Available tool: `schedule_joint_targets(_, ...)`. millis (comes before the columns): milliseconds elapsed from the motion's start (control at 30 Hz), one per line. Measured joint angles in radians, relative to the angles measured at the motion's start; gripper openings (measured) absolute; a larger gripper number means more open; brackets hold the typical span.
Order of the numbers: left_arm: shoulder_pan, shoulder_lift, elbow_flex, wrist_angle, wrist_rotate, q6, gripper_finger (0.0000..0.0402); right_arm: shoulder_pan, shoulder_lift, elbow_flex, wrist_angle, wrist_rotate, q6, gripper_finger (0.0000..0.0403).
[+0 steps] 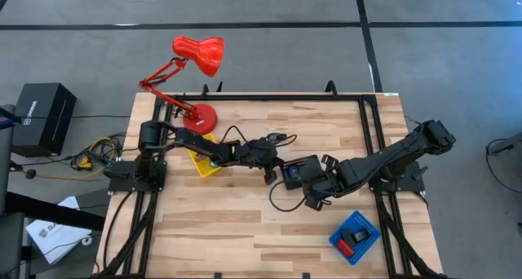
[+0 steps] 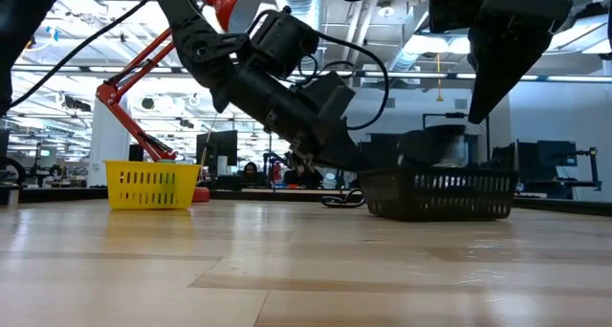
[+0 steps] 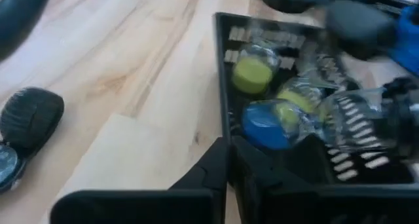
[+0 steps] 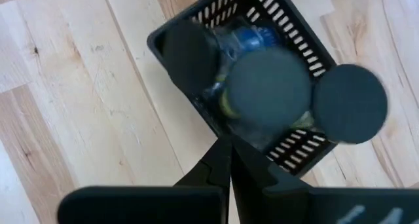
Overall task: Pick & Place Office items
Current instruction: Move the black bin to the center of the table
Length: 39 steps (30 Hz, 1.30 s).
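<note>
Three small trays sat on the wooden desk (image 1: pixel 245 222): a yellow tray (image 1: pixel 204 161) near the red lamp's (image 1: pixel 198 55) base, a black tray (image 1: pixel 295 172) at the middle, and a blue tray (image 1: pixel 354 236) toward the right front corner. The black tray held the office items (image 3: pixel 265 122); the left wrist view showed a blue round piece, a yellow-green round piece and clear wrapped bits lying inside its slotted walls. The blue tray carried a black block and a red block (image 1: pixel 347 248). What the yellow tray contained could not be told.

Both arms crowded the black tray. The left gripper (image 1: pixel 268 175) hung at the tray's left edge, its fingers pressed together, holding nothing visible. The right gripper (image 1: pixel 314 199) hung above the right part of the tray, fingers likewise closed with nothing between them.

From above, the arms hid most of the black tray's contents. The low view showed its mesh side and the yellow tray well apart on the left, with the lamp behind. The right wrist view showed dark blurred discs in front of the tray. The left wrist view showed a black oval object (image 3: pixel 31 116) lying on the desk beside the tray.
</note>
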Motion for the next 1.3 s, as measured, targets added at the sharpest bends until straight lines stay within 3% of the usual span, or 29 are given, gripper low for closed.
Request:
schedule_joint_targets(500, -0.023, -0.048, 0.0, -0.121, 0.023, 0.0, 0.0002, 0.013, 0.0, 0.0, -0.018, 0.002, 0.007, 0.0)
schedule_joint_targets(1000, -0.074, -0.234, -0.002, -0.509, 0.002, -0.043, 0.0001, 0.033, 0.0, 0.0, -0.059, 0.001, 0.046, 0.0)
schedule_joint_targets(1300, -0.142, -0.245, -0.001, -0.504, -0.011, 0.007, 0.0001, 0.033, 0.0, 0.0, -0.186, 0.002, 0.117, 0.0)
